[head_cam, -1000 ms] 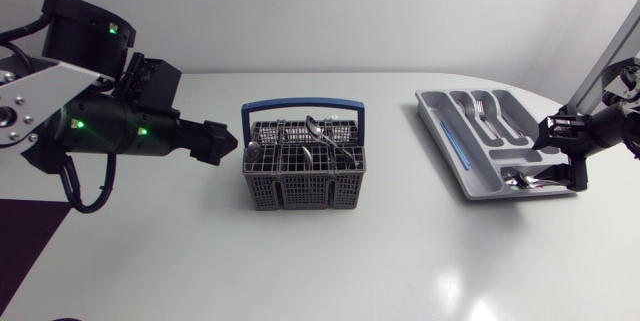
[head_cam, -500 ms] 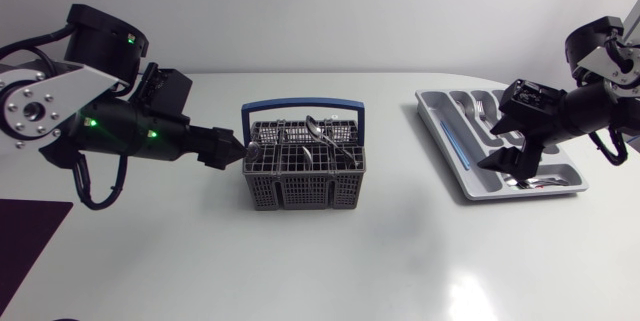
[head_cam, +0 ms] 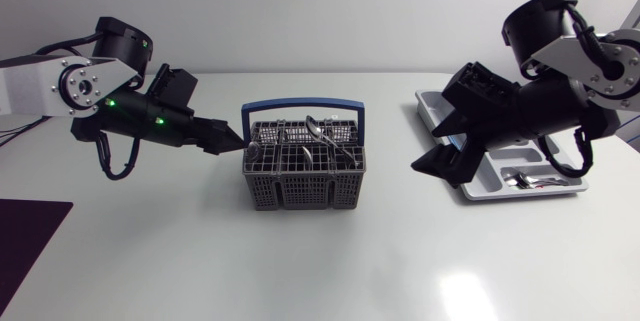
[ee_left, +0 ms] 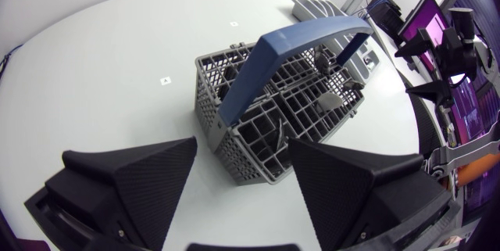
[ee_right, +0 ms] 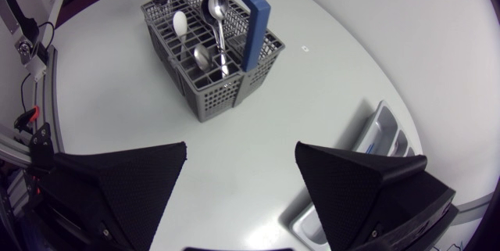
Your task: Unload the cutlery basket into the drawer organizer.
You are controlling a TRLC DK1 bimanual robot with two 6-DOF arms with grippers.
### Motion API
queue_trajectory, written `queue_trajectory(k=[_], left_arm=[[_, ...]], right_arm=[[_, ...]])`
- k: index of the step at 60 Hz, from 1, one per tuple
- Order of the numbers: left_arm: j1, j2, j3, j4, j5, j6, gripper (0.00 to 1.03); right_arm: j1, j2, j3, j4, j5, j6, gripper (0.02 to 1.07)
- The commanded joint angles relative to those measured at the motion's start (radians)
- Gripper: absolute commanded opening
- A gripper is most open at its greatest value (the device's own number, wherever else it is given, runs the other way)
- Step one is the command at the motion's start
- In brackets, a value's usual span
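Our grey basket (head_cam: 305, 173) sits mid-table, with both grippers spread open.
It has a blue arched handle (head_cam: 303, 106) and slotted walls, with spoons (ee_right: 216, 10) standing inside. Our left gripper (head_cam: 222, 139) is near its end, and our right gripper (head_cam: 435, 149) is beside the organizer (head_cam: 520, 192).

The basket (ee_left: 223, 126) is matt grey plastic. Its spoons (ee_right: 217, 5) are polished metal. The table (head_cam: 330, 261) is smooth and glossy.

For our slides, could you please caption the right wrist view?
Open right gripper over the table, facing a grey cutlery basket of spoons; drawer organizer beside it.
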Motion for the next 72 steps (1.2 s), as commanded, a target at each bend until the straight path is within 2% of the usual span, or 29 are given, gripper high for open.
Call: queue_trajectory(k=[1,17,23,28,56,63,70,72], left_arm=[[0.002,0.030,0.033,0.021,0.018,0.035,0.78],[-0.021,0.046,0.043,0.026,0.045,0.044,0.75],[-0.031,0.048,0.043,0.026,0.045,0.044,0.69],[-0.042,0.050,0.044,0.026,0.047,0.041,0.64],[-0.102,0.086,0.049,0.024,0.045,0.038,0.55],[-0.102,0.102,0.050,0.024,0.044,0.035,0.43],[-0.102,0.105,0.047,0.024,0.038,0.035,0.42],[-0.100,0.105,0.047,0.024,0.031,0.035,0.39]], right_arm=[[0.047,0.025,0.011,-0.006,0.006,0.078,1.02],[0.176,0.093,0.061,0.004,0.039,0.167,1.02],[0.213,0.109,0.068,0.010,0.046,0.190,1.02],[0.222,0.122,0.068,0.020,0.052,0.199,1.02],[0.256,0.126,0.038,0.038,0.052,0.225,1.02],[0.260,0.123,0.027,0.046,0.052,0.228,1.02],[0.263,0.117,0.022,0.046,0.052,0.228,1.02],[0.266,0.117,0.019,0.046,0.052,0.228,1.02]])
